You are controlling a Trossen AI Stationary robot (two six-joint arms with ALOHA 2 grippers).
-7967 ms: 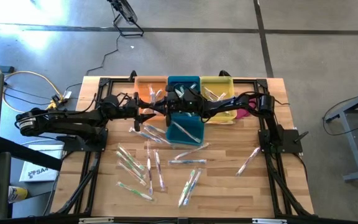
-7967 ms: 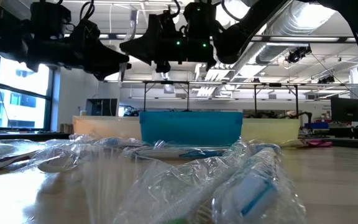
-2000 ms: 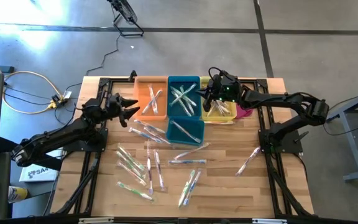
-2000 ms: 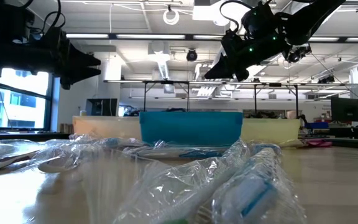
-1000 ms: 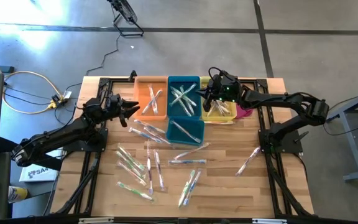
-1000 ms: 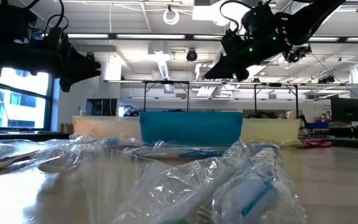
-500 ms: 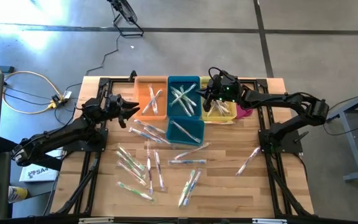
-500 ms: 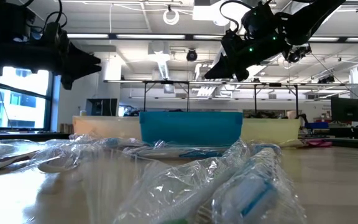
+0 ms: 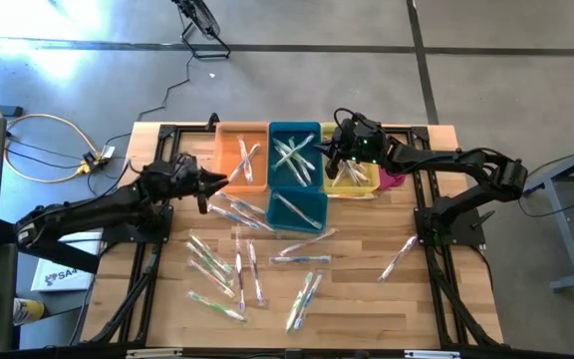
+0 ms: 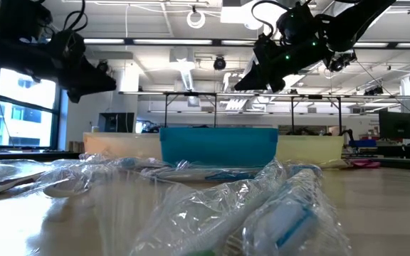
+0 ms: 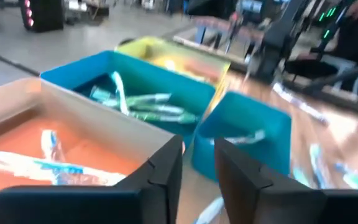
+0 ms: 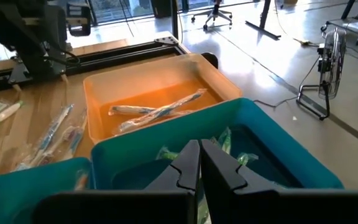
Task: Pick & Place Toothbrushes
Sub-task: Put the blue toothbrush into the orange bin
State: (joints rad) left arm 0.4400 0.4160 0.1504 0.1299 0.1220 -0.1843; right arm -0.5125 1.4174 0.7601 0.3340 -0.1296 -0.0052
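Several wrapped toothbrushes (image 9: 229, 267) lie flat and scattered on the wooden table, and one (image 9: 399, 257) lies apart toward the right edge. More lie inside the orange bin (image 9: 229, 150), the far teal bin (image 9: 279, 135), the yellow bin (image 9: 365, 128) and the near teal bin (image 9: 319, 212). My left gripper (image 9: 217, 182) hangs in the air just left of the orange bin, above a toothbrush (image 9: 235, 207); its fingers (image 11: 166, 168) stand a little apart with nothing between them. My right gripper (image 9: 334, 165) hovers shut and empty over the seam of the far teal and yellow bins.
The bins stand together at the table's far middle. A pink cloth (image 9: 393, 181) lies right of the yellow bin. Black frame rails (image 9: 147, 249) run along both sides of the table. The loose toothbrushes cover the near left and middle; the near right has bare wood.
My left gripper has gone a little toward the table's left edge and has tipped its fingers downward. My right gripper has gone to the right and a little down.
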